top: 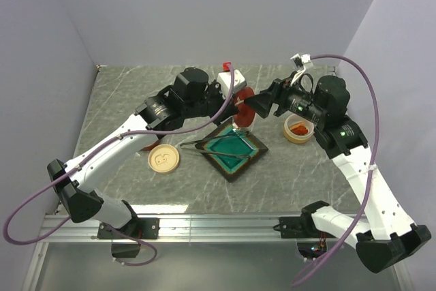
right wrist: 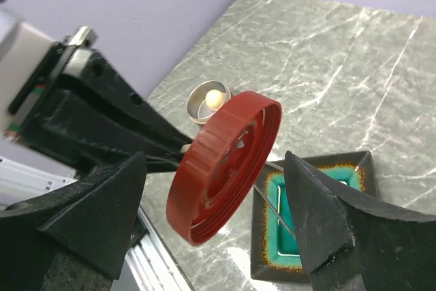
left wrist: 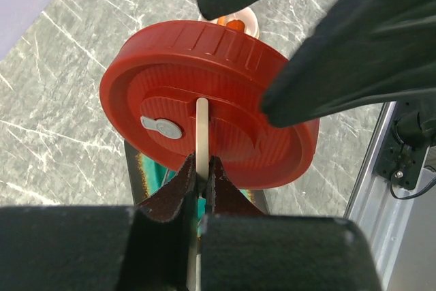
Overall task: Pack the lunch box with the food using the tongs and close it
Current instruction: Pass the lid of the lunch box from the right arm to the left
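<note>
A round red screw lid [top: 244,97] hangs on edge above the table. My left gripper [left wrist: 201,168] is shut on the thin white tab [left wrist: 201,124] at the lid's middle. My right gripper [right wrist: 214,158] is open, one finger on each side of the lid [right wrist: 225,165], not touching it. The tongs [top: 211,146] lie across the teal dish [top: 257,152]. A cream egg-shaped piece [right wrist: 214,98] sits in a small round cup [top: 164,160]. Orange-red lumps [top: 298,127] lie in another cup at the right. The lunch box body is hidden.
The white block with a red top [top: 225,77] is the camera on my left wrist. The purple walls close in the table at the back and both sides. A metal rail [top: 218,223] runs along the near edge.
</note>
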Motion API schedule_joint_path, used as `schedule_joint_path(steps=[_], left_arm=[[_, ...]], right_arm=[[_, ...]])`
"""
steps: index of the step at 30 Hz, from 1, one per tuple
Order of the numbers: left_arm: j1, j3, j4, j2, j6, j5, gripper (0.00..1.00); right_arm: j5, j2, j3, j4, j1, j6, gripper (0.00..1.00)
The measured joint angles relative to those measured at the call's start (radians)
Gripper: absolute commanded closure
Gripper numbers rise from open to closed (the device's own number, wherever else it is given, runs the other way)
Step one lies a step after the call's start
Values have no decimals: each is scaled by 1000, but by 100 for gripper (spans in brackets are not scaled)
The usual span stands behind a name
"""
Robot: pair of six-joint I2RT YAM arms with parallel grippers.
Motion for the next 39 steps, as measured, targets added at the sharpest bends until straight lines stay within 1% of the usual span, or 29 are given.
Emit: schedule_joint_path(steps=[3,4,5,6,9,12,14,15,19,21,23,24,25,26,30,33,35,36,39], left_arm=[[0,10,-1,12,0,-4,100],[0,14,-2,19,0,-6,100],[0,18,-2,25,0,-8,100],[0,23,-4,31,0,-11,100],[0,28,-7,43,0,-19,100],[0,28,-9,45,0,-23,100],[0,28,-9,45,0,-23,100],[0,28,-9,45,0,-22,100],[0,29,-16,45,0,-22,100],[0,29,-19,45,-2,-19,100],[0,29,-20,45,-10,-13,100],[0,29,-22,45,-16,-10,100],[0,29,-21,45,-19,-12,100],[3,31,-22,45,-21,-17,100],[18,32,-34,45,-23,-1,99],[39,32,-47,44,-40,29,95],[61,32,-51,44,-61,65,94],[73,32,-51,44,-74,82,91],[109,30,-41,38,-110,141,91]], right_arm=[[8,16,0,-1,0,12,21],[8,21,0,-1,0,15,27],[10,24,0,-1,0,16,31],[10,27,0,-1,0,18,38],[19,35,0,-8,1,14,46],[26,42,0,-27,2,3,46],[28,47,0,-42,3,-6,45],[30,50,0,-49,3,-13,43],[41,62,0,-85,3,-45,42],[41,69,0,-99,3,-56,44],[33,73,-2,-100,3,-60,57],[23,73,-3,-100,3,-62,75],[3,72,-7,-100,3,-66,84],[-12,71,-10,-103,6,-67,100],[-50,71,-32,-71,5,-33,100],[-92,70,-65,-23,-3,18,100],[-115,71,-84,9,-10,59,100],[-125,71,-92,23,-13,78,100],[-164,71,-116,77,-27,157,100]])
